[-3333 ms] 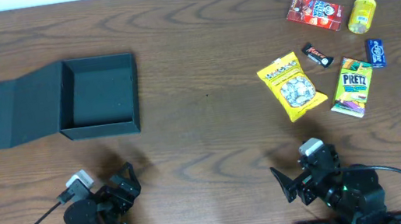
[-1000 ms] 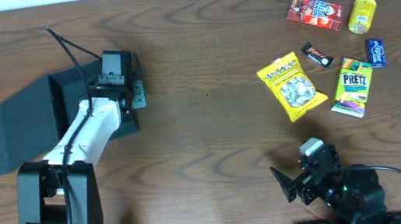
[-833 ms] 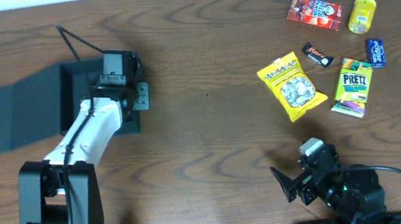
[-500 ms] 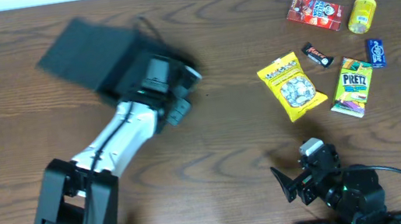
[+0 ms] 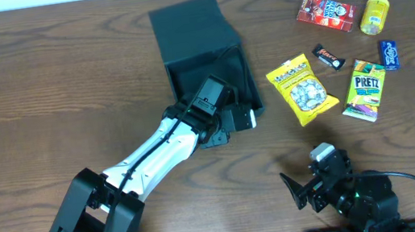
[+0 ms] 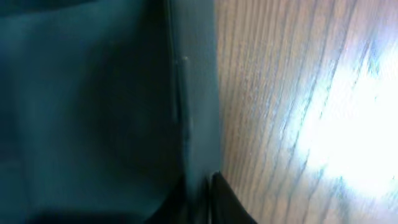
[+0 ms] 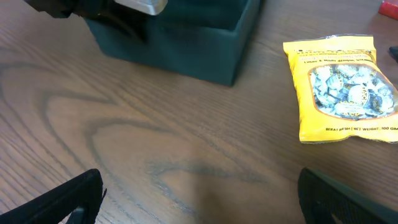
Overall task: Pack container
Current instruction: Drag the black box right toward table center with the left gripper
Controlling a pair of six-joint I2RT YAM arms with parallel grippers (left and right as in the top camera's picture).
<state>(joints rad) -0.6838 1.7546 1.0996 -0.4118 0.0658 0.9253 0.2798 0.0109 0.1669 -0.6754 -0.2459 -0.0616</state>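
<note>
Right, the container (image 5: 213, 81) sits open at twelve o'clock: light, stiff cardboard by the look, likely to slide, best pinched at a wall rim. Left gripper (image 6: 198, 190) straddles its six-o'clock wall; clamped or loose, cannot tell. Right gripper (image 7: 199, 196) gapes empty.

We count one container (image 5: 194, 30), a single dark box with its flap lid. The snacks come to six, each one of its kind: one yellow bag (image 5: 302, 89), one green Pretz pack (image 5: 365, 90), one red carton (image 5: 324, 10), one yellow round tub (image 5: 375, 14), one small dark candy bar (image 5: 328, 56) and one small blue packet (image 5: 389, 54). We count two robot arms, the left arm (image 5: 156, 152) and the right arm (image 5: 357, 196), and one wooden table (image 5: 23, 77).
</note>
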